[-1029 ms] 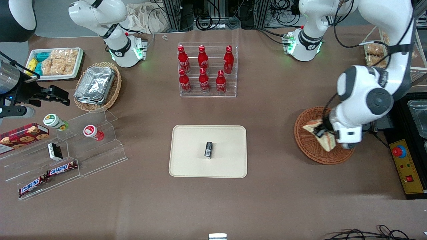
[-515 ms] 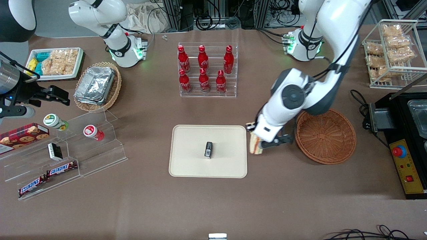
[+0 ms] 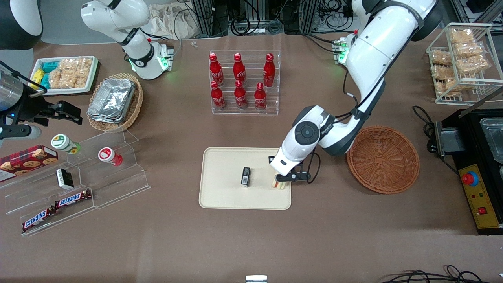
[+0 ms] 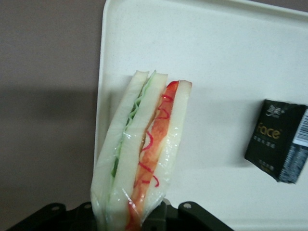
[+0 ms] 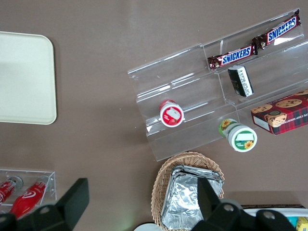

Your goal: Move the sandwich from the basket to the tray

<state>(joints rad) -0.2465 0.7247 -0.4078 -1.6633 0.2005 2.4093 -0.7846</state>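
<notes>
My left gripper [image 3: 279, 180] hangs over the cream tray [image 3: 220, 196], at the tray's edge toward the working arm's end of the table, and is shut on the sandwich [image 3: 278, 184]. In the left wrist view the sandwich [image 4: 142, 154] stands on edge between the fingers, showing pale bread with green and red-orange filling in clear wrap, above the tray [image 4: 216, 72]. The reddish-brown round basket [image 3: 383, 159] sits beside the tray with nothing in it.
A small black packet [image 3: 245, 176] lies in the middle of the tray, also seen in the wrist view as a black packet [image 4: 279, 139]. A clear rack of red bottles [image 3: 243, 82] stands farther from the front camera. A black control box [image 3: 481, 173] lies past the basket.
The gripper lifted the sandwich out of the basket and carried it sideways toward the parked arm's end, to above the tray's edge. The basket is now bare.
</notes>
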